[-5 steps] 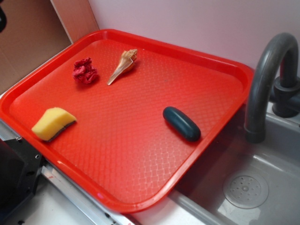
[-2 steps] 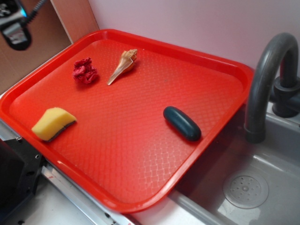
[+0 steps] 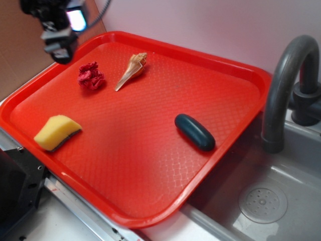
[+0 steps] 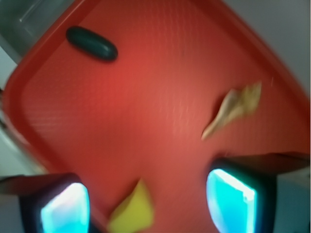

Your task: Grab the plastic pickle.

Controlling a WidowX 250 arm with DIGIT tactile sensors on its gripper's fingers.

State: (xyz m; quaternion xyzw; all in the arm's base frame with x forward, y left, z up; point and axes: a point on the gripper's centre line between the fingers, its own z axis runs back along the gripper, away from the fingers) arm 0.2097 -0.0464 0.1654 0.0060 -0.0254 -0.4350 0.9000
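End effector (image 4: 148, 201) open, holding nothing.

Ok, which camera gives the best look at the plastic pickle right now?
The exterior view: the plastic pickle is sharp and fully visible there, lying flat on the red tray near its right edge, with nothing covering it. The wrist view also shows the whole pickle, but small, blurred and far up in the top-left corner.

Black claw (image 3: 60, 47), glowing cyan fingertips (image 4: 231, 199)
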